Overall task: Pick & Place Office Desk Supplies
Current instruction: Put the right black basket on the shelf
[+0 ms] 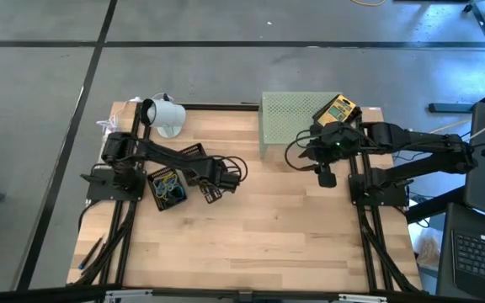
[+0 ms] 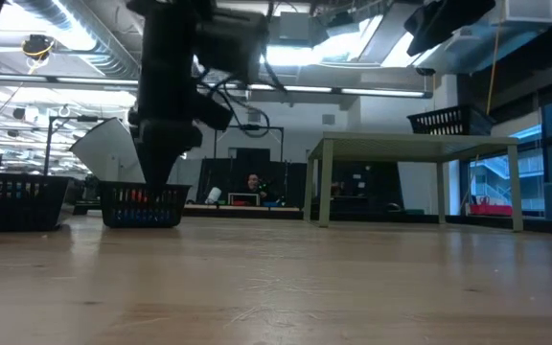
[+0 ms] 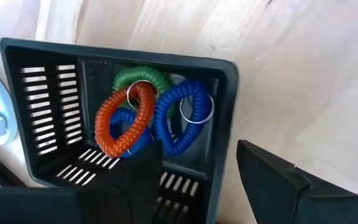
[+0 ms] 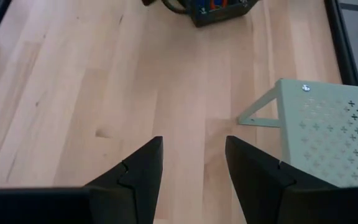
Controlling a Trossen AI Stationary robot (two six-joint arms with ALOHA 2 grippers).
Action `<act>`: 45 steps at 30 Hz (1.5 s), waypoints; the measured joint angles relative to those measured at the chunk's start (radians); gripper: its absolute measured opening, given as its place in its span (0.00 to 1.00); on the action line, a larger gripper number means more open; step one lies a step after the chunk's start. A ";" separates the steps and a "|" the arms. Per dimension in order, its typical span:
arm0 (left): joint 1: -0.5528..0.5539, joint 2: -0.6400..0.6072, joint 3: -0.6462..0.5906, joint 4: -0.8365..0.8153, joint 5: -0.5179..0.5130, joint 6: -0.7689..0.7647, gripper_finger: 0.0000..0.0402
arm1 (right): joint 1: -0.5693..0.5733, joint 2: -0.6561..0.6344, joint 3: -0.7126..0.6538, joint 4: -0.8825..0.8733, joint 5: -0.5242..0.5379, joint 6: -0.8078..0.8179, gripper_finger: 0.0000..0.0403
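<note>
Over the black basket [image 3: 225, 106] holding green, red and blue coil bands [image 3: 151, 115], the left gripper [image 3: 197, 177] hangs half open and empty, while the right gripper [image 4: 191, 165] waits open, empty, beside the green stand [image 4: 328, 137].

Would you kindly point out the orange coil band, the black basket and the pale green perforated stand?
orange coil band [image 3: 124, 122]: left wrist view, on the coil's left loop.
black basket [image 3: 224, 106]: left wrist view, on its right rim.
pale green perforated stand [image 4: 334, 137]: right wrist view, on its perforated top.
</note>
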 joint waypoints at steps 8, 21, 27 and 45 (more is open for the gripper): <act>0.016 0.048 0.000 0.000 -0.023 0.011 0.41 | 0.034 0.000 0.000 0.000 0.000 0.000 0.44; -0.057 0.048 0.027 -0.034 0.098 0.036 0.01 | 0.045 0.000 0.000 0.000 0.061 0.019 0.44; -0.118 0.048 0.184 -0.197 0.066 -0.001 0.01 | 0.045 0.000 0.000 0.000 0.079 0.106 0.44; 0.004 0.046 0.686 -0.123 -0.191 0.445 0.01 | 0.238 0.000 0.000 -0.001 0.079 0.307 0.39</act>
